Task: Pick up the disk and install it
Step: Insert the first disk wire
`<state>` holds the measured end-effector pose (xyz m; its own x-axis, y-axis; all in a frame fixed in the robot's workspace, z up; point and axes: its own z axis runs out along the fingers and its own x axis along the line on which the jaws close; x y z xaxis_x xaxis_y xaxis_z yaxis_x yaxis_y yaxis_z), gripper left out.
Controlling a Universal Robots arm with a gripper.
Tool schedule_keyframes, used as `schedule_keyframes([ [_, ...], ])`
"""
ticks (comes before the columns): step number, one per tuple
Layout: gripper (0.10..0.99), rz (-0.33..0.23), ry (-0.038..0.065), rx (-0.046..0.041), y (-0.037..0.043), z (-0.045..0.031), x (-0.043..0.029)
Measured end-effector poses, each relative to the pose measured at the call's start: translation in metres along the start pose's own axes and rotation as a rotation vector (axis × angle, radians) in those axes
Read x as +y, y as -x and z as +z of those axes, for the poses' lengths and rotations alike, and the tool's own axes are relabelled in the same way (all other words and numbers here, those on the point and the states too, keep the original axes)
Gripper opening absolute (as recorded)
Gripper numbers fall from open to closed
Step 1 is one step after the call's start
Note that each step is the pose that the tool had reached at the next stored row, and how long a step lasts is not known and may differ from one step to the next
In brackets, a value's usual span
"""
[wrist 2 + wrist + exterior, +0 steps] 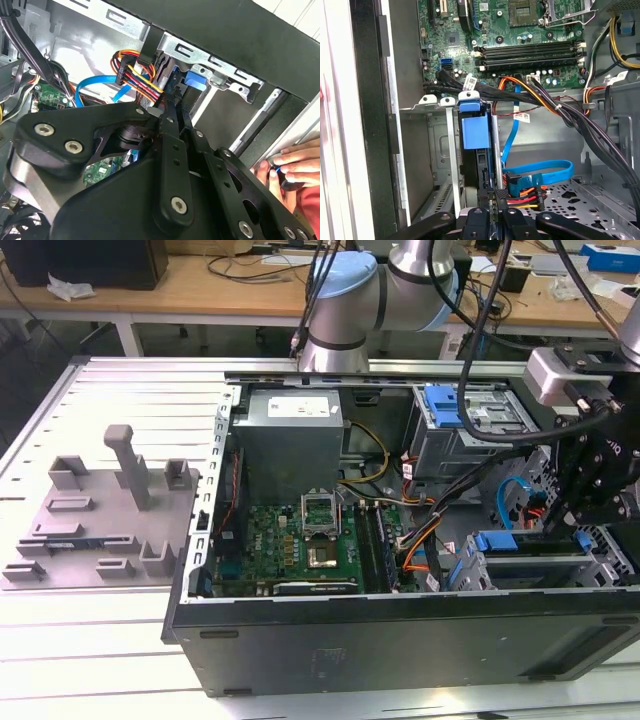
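The disk (475,131) stands on edge in the metal drive cage (436,150) at the case's front corner, its blue carrier (497,542) and blue tab (196,80) showing. My gripper (490,207) reaches down into the case from the exterior view's right (575,525). Its black fingers (170,145) run close together to the disk's rear edge and look shut on it (176,97). The contact itself is partly hidden behind the gripper body.
Red, yellow and orange power wires (522,197) and a blue data cable (540,175) lie right beside the gripper. The motherboard (295,540), grey power-supply box (290,435) and upper drive bay (470,415) fill the case. A person's hands hold a small dark object away from the case.
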<state>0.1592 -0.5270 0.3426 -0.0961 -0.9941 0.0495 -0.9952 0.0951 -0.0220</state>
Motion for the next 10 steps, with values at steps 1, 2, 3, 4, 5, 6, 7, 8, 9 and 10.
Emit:
schedule_keyframes([
  [1, 0.165, 0.0, 0.0, 0.0, 0.0, 0.0002, 0.0],
  [2, 0.165, 0.0, 0.0, -0.0001, 0.0, 0.0006, -0.0001],
  [3, 0.165, 0.0, 0.0, 0.0, 0.0, 0.0008, -0.0001],
  [4, 0.165, 0.0, 0.0, 0.0, 0.0, 0.001, -0.0001],
  [5, 0.165, 0.0, 0.0, -0.0001, 0.0, 0.0013, -0.0002],
  [6, 0.165, 0.0, 0.0, -0.0001, 0.0, 0.0016, -0.0002],
  [7, 0.165, 0.0, 0.0, -0.0001, -0.0001, 0.002, -0.0002],
  [8, 0.165, 0.0, 0.0, -0.0001, -0.0001, 0.0023, -0.0002],
  [9, 0.165, 0.0, 0.0, -0.0003, -0.0001, 0.0027, -0.0002],
  [10, 0.165, 0.0, 0.0, -0.0001, -0.0002, 0.0029, -0.0002],
])
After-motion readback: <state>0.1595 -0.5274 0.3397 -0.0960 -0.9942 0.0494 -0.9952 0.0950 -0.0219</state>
